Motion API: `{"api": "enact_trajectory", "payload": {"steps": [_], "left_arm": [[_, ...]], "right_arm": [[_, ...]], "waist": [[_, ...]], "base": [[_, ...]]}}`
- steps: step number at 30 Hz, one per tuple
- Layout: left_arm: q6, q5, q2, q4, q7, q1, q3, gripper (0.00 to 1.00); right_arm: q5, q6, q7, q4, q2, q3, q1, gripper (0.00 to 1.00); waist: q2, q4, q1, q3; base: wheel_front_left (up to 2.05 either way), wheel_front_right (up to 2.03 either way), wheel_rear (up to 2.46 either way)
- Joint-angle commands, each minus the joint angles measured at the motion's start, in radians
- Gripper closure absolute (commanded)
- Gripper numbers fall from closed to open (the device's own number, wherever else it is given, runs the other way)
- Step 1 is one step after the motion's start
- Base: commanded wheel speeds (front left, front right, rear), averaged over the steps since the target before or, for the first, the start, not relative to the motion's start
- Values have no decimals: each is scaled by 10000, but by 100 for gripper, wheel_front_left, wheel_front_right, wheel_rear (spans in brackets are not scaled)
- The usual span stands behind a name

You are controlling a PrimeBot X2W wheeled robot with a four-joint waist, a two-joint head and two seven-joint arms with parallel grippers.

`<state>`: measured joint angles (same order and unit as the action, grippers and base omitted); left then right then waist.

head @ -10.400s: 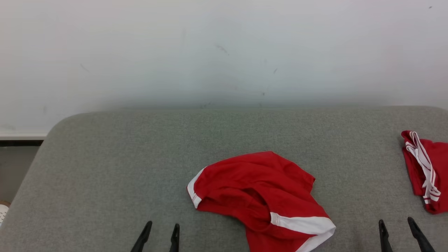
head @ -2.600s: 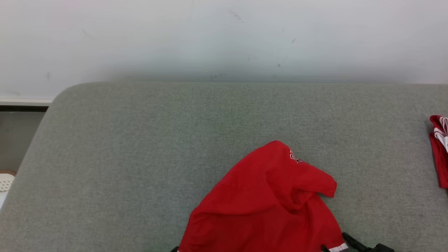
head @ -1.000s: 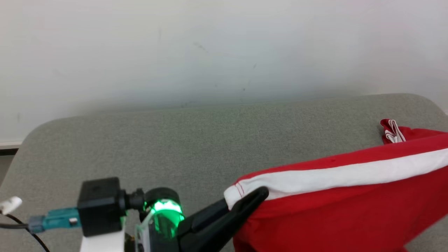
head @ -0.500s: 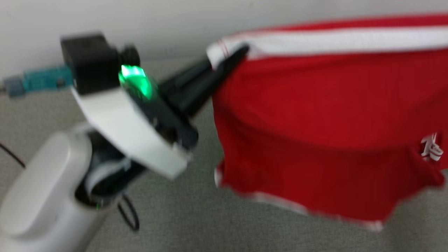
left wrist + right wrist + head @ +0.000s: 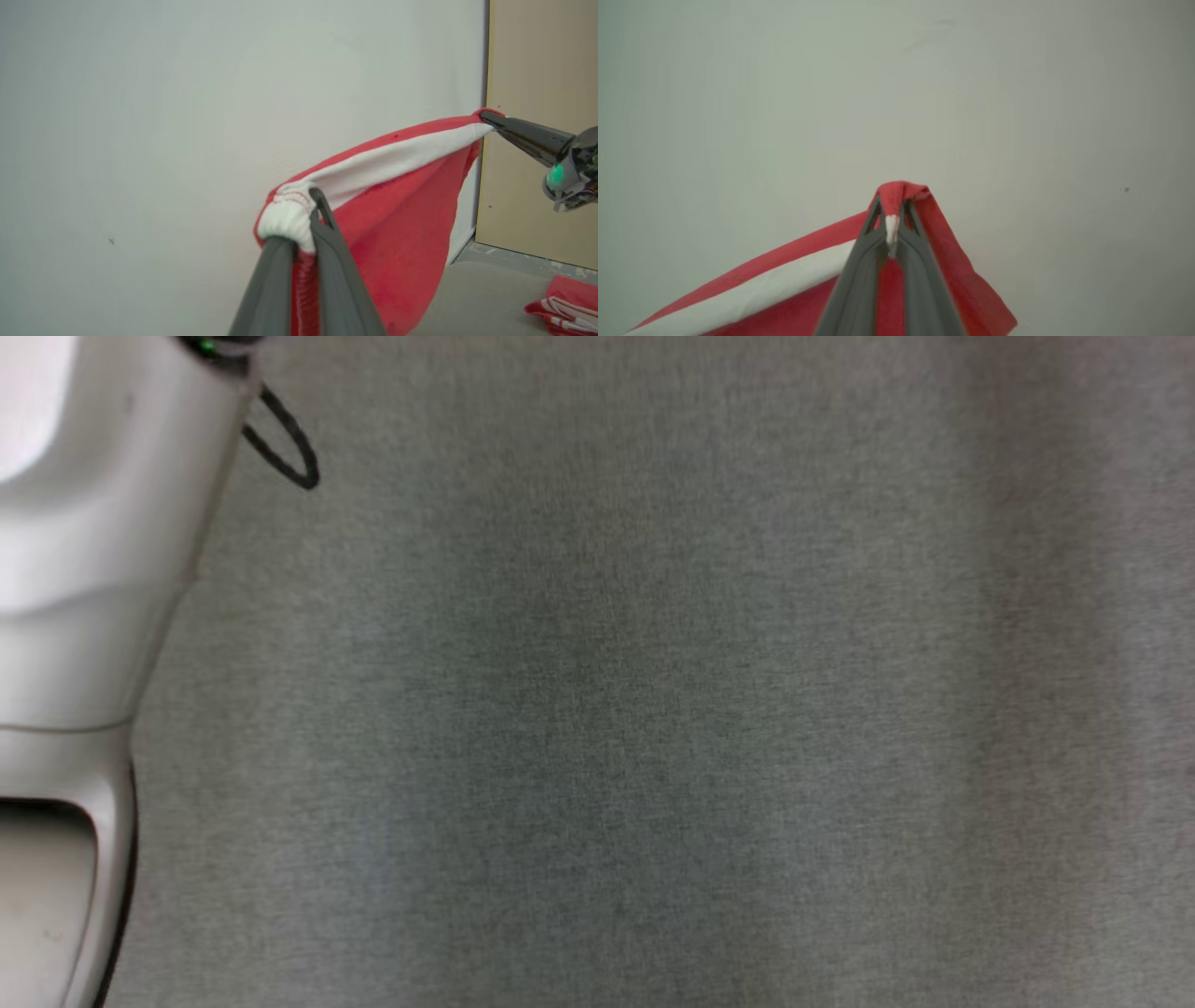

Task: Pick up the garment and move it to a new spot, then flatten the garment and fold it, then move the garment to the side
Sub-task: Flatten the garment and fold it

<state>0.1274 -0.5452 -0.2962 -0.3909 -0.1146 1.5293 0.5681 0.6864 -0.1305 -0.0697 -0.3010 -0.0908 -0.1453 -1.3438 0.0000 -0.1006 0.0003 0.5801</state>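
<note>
head view: grey surface (image 5: 653, 709); left wrist view: both arms' fingers (image 5: 336, 270) clamping garment (image 5: 397, 224)

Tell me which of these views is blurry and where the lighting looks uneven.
Head view: smeared, the grey surface streaked and darker in the middle, the pale forearm washed out. Left wrist view: crisp and evenly lit, the left claw and red garment clear. Right wrist view: the right claw slightly soft, the wall greyer toward the right edge.

light: soft, even | head view: blurred | wrist views: sharp | shadows: faint
</note>
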Motion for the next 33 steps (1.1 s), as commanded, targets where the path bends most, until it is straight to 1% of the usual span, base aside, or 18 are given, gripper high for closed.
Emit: {"api": "enact_trajectory", "payload": {"steps": [1, 3, 5, 9, 10, 11, 13, 15, 19, 23, 25, 28, 31, 33], "left_arm": [[19, 243, 51, -696, -527, 179, 385, 100], [23, 97, 189, -1271, -1000, 188, 766, 100], [26, -122, 258, -1629, -1304, -218, 1166, 100], [29, -474, 166, -1497, -1498, -1474, 1887, 100], [32, -502, 55, -1291, -1505, -1903, 2104, 100], [29, -554, -31, -1024, -1501, -2336, 2093, 100], [18, -664, -109, -381, -1494, -3452, 2091, 100], [20, -760, -221, 287, -1497, -4588, 2061, 100], [20, -860, -347, 1298, -1500, -6802, 1901, 100], [-48, -663, -381, 1948, -1501, -8823, 1947, 100], [-191, -791, -374, 2210, -1501, -9994, 1888, 100], [-466, -926, -536, 2622, -1500, -11751, 1953, 100], [-810, -1144, -674, 3119, -1501, -13298, 1918, 100], [-1033, -1276, -734, 3440, -1501, -14179, 1879, 100]], "right_arm": [[-235, 1, 343, -541, 109, 28, -167, 100], [-191, 1, 679, -880, 160, 183, -106, 100], [60, 1, 939, -995, 170, 430, 404, 100], [808, 1, 1313, -308, -237, 1147, 2148, 100], [1046, 1, 1376, -68, -384, 1341, 2783, 100], [1143, 1, 1394, 197, -606, 1610, 3428, 100], [1529, 1, 1514, 740, -1057, 1895, 4795, 100], [1682, 1, 1638, 1243, -1593, 2167, 6145, 100], [2001, 1, 1879, 1922, -2340, 2269, 8747, 100], [1921, 1, 1877, 2312, -2796, 2374, 11104, 100], [1802, 2, 1785, 2467, -2869, 2549, 12208, 100], [1627, 2, 1669, 2787, -2962, 2656, 13807, 100], [1539, 7, 1557, 3273, -2915, 2611, 15242, 100], [1506, 10, 1513, 3550, -2769, 2532, 16126, 100]], "waist": [[0, -70, -3, 949], [0, -49, -3, 1131], [0, -19, -3, 1135], [0, 32, -3, 891], [0, 24, -3, 782], [0, 11, -3, 658], [0, 69, -3, 328], [0, 147, -3, -106], [0, 298, -3, -1115], [0, 440, -3, -2307], [0, 422, -3, -2976], [0, 383, -3, -3860], [0, 367, -3, -4397], [0, 374, -3, -4669]], "base": [[0, 0, 0], [0, 0, 0], [0, 0, 0], [0, 0, 0], [0, 0, 0], [0, 0, 0], [0, 0, 0], [0, 0, 0], [0, 0, 0], [0, 0, 0], [0, 0, 0], [0, 0, 0], [0, 0, 0], [0, 0, 0]]}}
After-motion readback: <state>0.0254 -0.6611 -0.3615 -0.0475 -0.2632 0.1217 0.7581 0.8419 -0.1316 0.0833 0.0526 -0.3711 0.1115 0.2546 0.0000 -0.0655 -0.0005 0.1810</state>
